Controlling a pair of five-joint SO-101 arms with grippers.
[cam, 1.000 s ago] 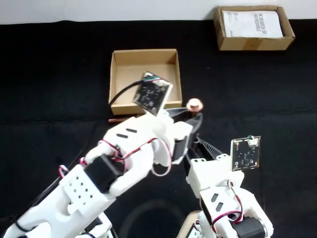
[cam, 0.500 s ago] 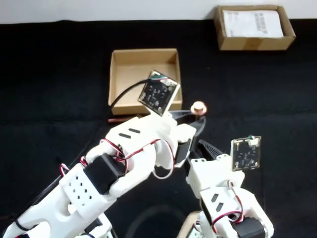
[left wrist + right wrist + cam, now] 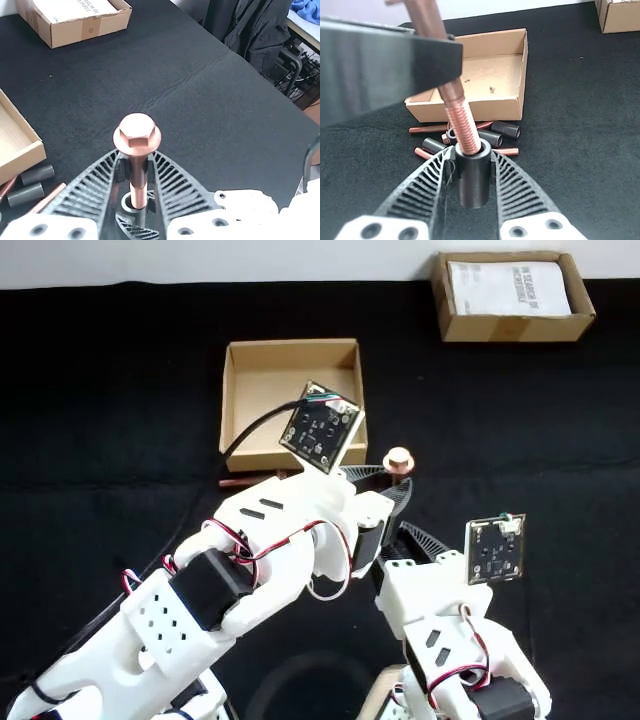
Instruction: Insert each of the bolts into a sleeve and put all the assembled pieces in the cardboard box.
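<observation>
Currently, your left gripper [image 3: 136, 159] clamps a copper flange bolt [image 3: 136, 136] upright, head up, its threaded end inside the black sleeve [image 3: 473, 184] clamped upright in your right gripper [image 3: 471, 159], above the black tablecloth [image 3: 210, 100] near the cardboard box [image 3: 470, 107]; dark clothing [image 3: 250, 25] hangs beyond.

a black cloth-covered table [image 3: 100, 390] carries a shallow open brown cardboard box [image 3: 270, 380]. a second cardboard box [image 3: 510, 328] holding printed paper sits well apart. loose copper bolts [image 3: 427, 129] and short black sleeves [image 3: 506, 130] lie just beside the first box's wall.
</observation>
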